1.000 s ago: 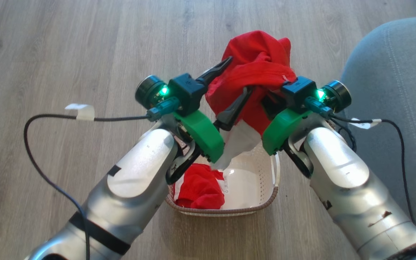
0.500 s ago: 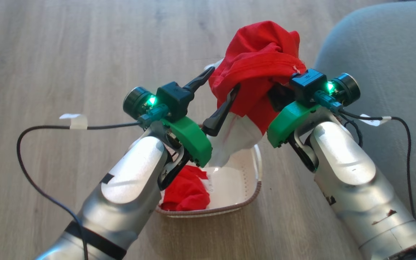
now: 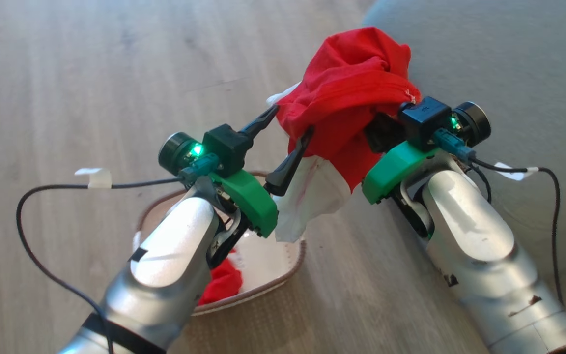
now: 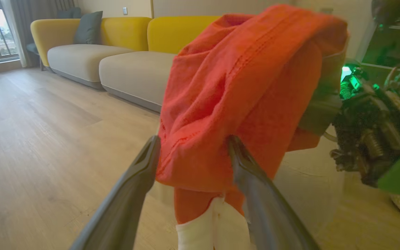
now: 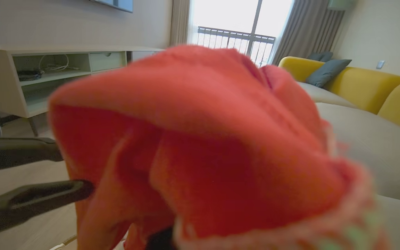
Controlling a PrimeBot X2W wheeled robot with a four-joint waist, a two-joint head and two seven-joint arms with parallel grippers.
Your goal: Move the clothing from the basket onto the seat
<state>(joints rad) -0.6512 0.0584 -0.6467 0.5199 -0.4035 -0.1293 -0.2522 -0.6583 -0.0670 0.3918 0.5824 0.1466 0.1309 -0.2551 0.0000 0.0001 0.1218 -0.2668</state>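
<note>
Clothing [image 3: 352, 98] hangs above the basket [image 3: 283, 278], draped over the right pincer [image 3: 381, 132], its grip hidden, between the left pincer's [image 3: 291, 120] spread fingers; loosely held, it may slip to the floor beside the basket.

Pale wooden floor [image 3: 67, 73] carries the basket [image 3: 268, 260] near the seat [image 3: 509, 64]

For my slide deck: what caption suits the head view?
Red and white clothing lifted clear of the basket, beside the grey seat, left claw straddling the bundle.
</note>
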